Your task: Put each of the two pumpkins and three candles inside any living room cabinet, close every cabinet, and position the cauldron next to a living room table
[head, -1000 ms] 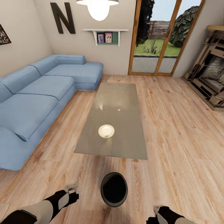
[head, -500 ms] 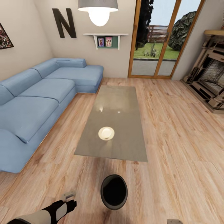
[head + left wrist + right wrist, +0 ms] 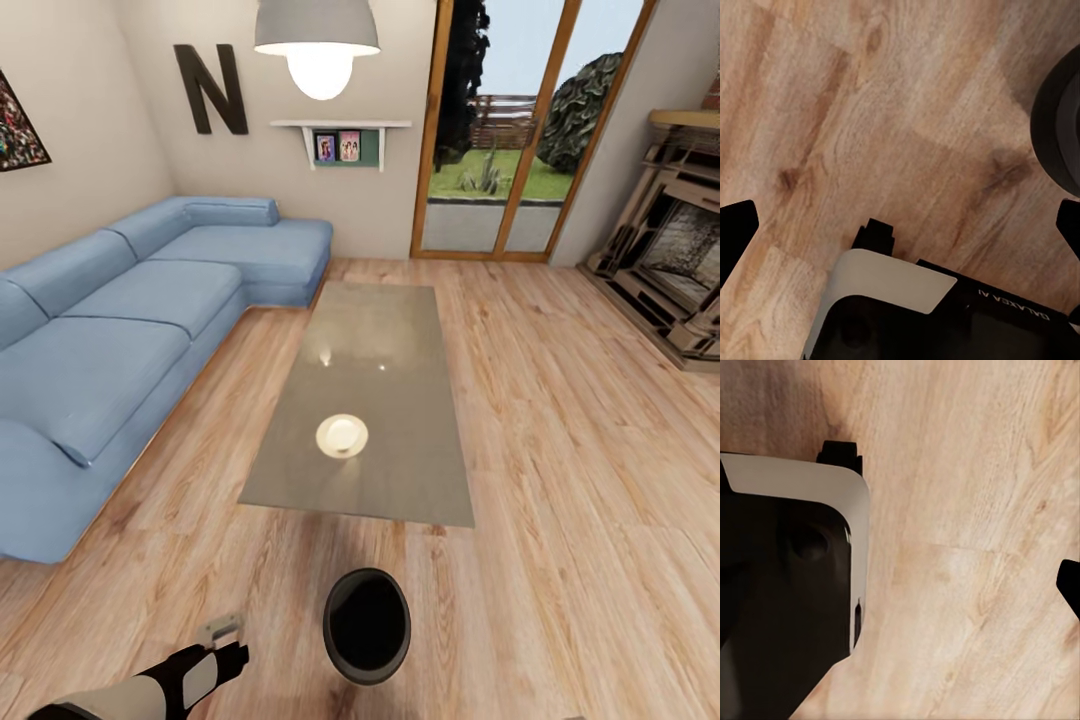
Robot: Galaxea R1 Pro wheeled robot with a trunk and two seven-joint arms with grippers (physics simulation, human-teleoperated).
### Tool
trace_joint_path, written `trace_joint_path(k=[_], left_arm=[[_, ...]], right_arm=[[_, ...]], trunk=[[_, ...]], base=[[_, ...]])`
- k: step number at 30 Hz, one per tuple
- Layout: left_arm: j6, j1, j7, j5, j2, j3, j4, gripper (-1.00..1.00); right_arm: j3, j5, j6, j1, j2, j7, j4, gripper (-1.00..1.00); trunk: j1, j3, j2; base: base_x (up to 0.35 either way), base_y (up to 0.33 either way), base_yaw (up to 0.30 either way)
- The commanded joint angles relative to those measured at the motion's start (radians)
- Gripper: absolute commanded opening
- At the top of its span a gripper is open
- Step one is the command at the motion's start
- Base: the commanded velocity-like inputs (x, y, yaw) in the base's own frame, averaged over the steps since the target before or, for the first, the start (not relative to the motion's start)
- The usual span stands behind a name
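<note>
The room is bright and evenly lit. A glowing pendant lamp hangs overhead, and daylight comes through the glass doors. The glossy table mirrors the lamp as a pale round glare spot, with two small sparkles beyond it. The cauldron casts a soft shadow on the floor. Wall lines lean outward near the edges (wide-angle stretch). Both wrist views look soft and slightly blurred.

We see open wood floor to the right of the surface. The cauldron stands just before its near end, the blue sofa walls the left (a narrow floor strip between).
</note>
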Motion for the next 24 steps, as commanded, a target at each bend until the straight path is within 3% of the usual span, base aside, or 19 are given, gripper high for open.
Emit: trace_joint_path(k=[1, 24], left_arm=[[0.003, -0.001, 0.002, 0.007, 0.000, -0.008, 0.000, 1.00], [0.004, -0.001, 0.002, 0.008, -0.009, -0.010, 0.000, 1.00]], right_arm=[[-0.006, 0.011, 0.006, 0.000, 0.000, 0.005, -0.002, 1.00], [-0.005, 0.016, 0.004, 0.002, 0.001, 0.006, -0.001, 1.00]], trunk=[[0.000, 0.001, -0.001], [0.000, 0.038, -0.001]], base=[[0.000, 0.000, 0.000], [0.000, 0.000, 0.000]])
